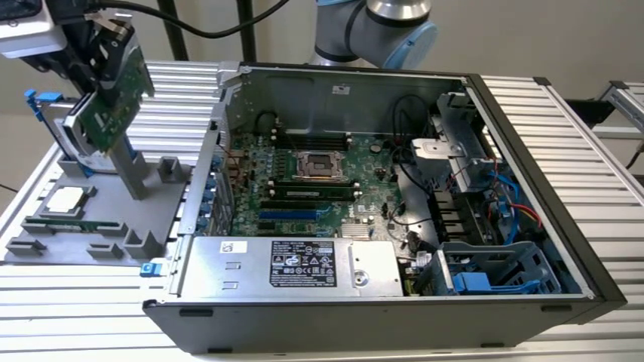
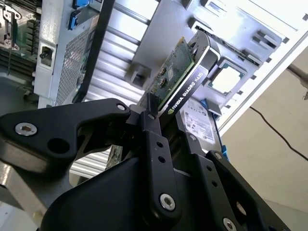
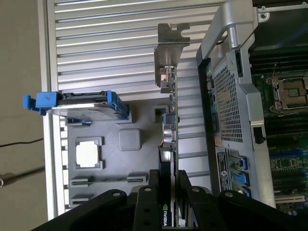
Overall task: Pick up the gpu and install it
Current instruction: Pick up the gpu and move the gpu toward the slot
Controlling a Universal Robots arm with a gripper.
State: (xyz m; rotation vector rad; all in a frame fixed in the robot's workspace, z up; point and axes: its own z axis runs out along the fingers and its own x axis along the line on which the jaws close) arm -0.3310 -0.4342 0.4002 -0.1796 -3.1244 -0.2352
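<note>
Claw [image 1: 108,47] sits at the exterior view's far left, closed tight on the gpu [image 1: 113,102], pinching it near the middle across its faces. Card hangs from the claw, long axis roughly 1 to 7 o'clock, silver bracket [image 3: 171,41] at one end. It's over the grey parts tray [image 1: 60,241] on the bench [image 1: 81,302], near the hard drive [image 3: 82,109]. It looks clear of the tray, but I can't confirm a gap. Open case [image 1: 352,324] is to the right. Motherboard [image 1: 252,173] slots lie at about 4 o'clock from the claw, well apart.
</note>
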